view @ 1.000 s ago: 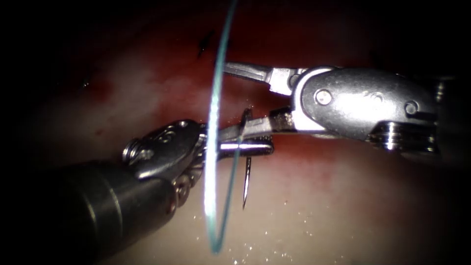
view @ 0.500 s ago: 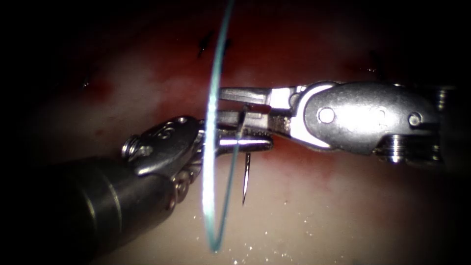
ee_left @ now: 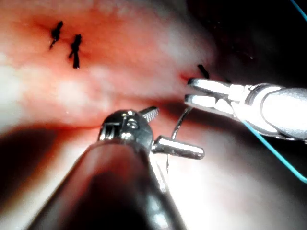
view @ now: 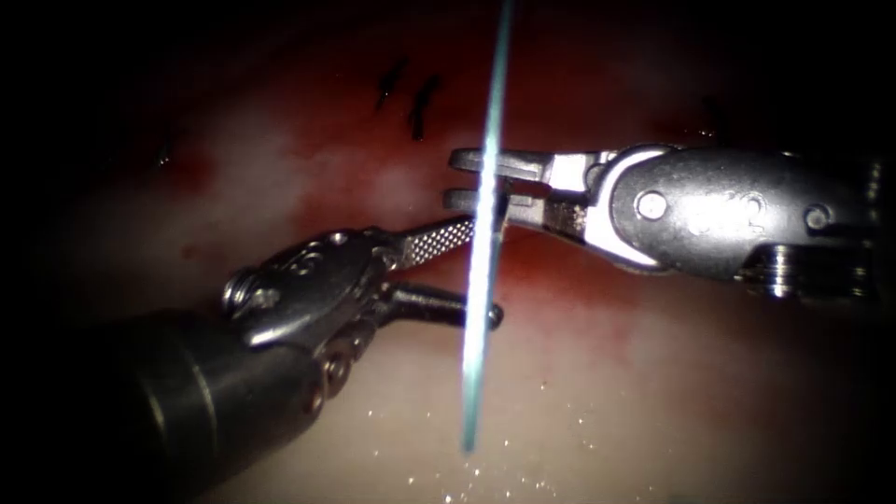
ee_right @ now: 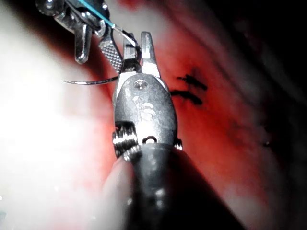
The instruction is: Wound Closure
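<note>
My right tool (view: 471, 179) grips the needle (ee_left: 176, 129) clear of the tissue (view: 653, 373), my left tool (view: 471, 271) gapes empty, two stitches (view: 411, 98) sit done, cut partly unclosed

The left tool (view: 467, 275) reaches in from the lower left on its dark shaft, its wrist bent so the two jaws point toward the right, and those jaws stand spread apart with nothing between them, the ridged inner face of the upper one turned up. The right tool (view: 462, 179) comes in level from the right, its broad metal wrist lying side-on, and its two slim jaws point left, drawn together on the needle (ee_left: 178, 125) near its thread end. The two tools' tips lie close together, the right tool's just above the left tool's upper jaw.
</note>
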`<state>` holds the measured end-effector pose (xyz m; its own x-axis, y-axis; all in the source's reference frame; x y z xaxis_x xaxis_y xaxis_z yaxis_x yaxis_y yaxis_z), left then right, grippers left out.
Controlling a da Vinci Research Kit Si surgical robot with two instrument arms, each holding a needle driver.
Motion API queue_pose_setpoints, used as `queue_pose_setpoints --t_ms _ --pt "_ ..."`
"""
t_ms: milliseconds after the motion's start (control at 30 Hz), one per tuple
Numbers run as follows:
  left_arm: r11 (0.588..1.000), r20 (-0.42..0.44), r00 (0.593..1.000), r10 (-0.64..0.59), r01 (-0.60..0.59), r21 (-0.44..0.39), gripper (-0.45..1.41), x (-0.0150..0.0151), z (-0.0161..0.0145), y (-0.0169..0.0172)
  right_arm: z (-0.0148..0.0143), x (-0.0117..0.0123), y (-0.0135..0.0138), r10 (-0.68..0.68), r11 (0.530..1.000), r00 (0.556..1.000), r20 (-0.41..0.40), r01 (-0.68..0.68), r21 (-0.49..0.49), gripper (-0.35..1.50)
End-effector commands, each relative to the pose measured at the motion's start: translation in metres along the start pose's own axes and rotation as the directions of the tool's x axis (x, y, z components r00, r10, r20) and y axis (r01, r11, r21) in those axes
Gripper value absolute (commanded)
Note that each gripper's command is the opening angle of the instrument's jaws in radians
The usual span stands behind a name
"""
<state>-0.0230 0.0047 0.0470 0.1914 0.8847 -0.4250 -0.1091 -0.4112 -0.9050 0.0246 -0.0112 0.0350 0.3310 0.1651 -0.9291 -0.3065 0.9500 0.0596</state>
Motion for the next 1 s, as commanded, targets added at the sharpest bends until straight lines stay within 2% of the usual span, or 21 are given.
queue_pose_setpoints --t_ms 33,133,200,333,400,467,533,633,833,900,1000 --pt "0.999 0.000 1.000 0.030 -0.030 0.024 1.30 -0.0005 0.0000 -0.0004 0.0009 -0.0011 0.0005 -0.001 1.000 1.000 -0.020 0.001 0.008 -0.35" --pt "0.994 0.025 0.995 0.092 -0.094 0.058 1.33 -0.0008 -0.0015 -0.0002 0.0012 -0.0024 0.0015 -0.009 1.000 0.998 -0.061 0.010 0.023 -0.35" --pt "0.985 0.063 0.987 0.150 -0.155 0.079 1.26 -0.0014 -0.0027 0.0002 0.0016 -0.0034 0.0022 -0.001 1.000 0.997 -0.076 0.003 0.031 -0.35" --pt "0.960 0.143 0.958 0.247 -0.262 0.101 1.25 -0.0029 -0.0045 0.0006 0.0025 -0.0054 0.0037 -0.010 0.999 0.997 -0.072 0.013 0.042 -0.35" --pt "0.938 0.168 0.937 0.306 -0.327 0.114 1.10 -0.0033 -0.0050 0.0004 0.0032 -0.0066 0.0052 -0.011 0.998 0.996 -0.089 0.016 0.054 -0.35" --pt "0.913 0.180 0.912 0.369 -0.392 0.113 0.76 -0.0036 -0.0051 0.0000 0.0035 -0.0070 0.0059 -0.012 0.998 0.996 -0.091 0.017 0.055 -0.35" --pt "0.890 0.189 0.890 0.415 -0.440 0.116 0.27 -0.0039 -0.0050 -0.0005 0.0039 -0.0073 0.0063 -0.027 0.996 0.993 -0.116 0.036 0.075 -0.35" --pt "0.857 0.206 0.857 0.473 -0.501 0.117 -0.06 -0.0044 -0.0045 -0.0015 0.0044 -0.0074 0.0066 -0.093 0.987 0.988 -0.126 0.108 0.122 -0.35" --pt "0.786 0.322 0.765 0.558 -0.611 0.090 -0.42 -0.0059 -0.0033 -0.0044 0.0058 -0.0075 0.0067 -0.188 0.964 0.963 -0.192 0.218 0.153 -0.35" --pt "0.753 0.379 0.722 0.580 -0.652 0.090 -0.45 -0.0065 -0.0029 -0.0057 0.0062 -0.0076 0.0066 -0.217 0.957 0.953 -0.210 0.251 0.148 -0.35" --pt "0.719 0.441 0.683 0.583 -0.686 0.112 -0.45 -0.0075 -0.0026 -0.0075 0.0067 -0.0079 0.0063 -0.261 0.946 0.938 -0.227 0.296 0.133 -0.35"
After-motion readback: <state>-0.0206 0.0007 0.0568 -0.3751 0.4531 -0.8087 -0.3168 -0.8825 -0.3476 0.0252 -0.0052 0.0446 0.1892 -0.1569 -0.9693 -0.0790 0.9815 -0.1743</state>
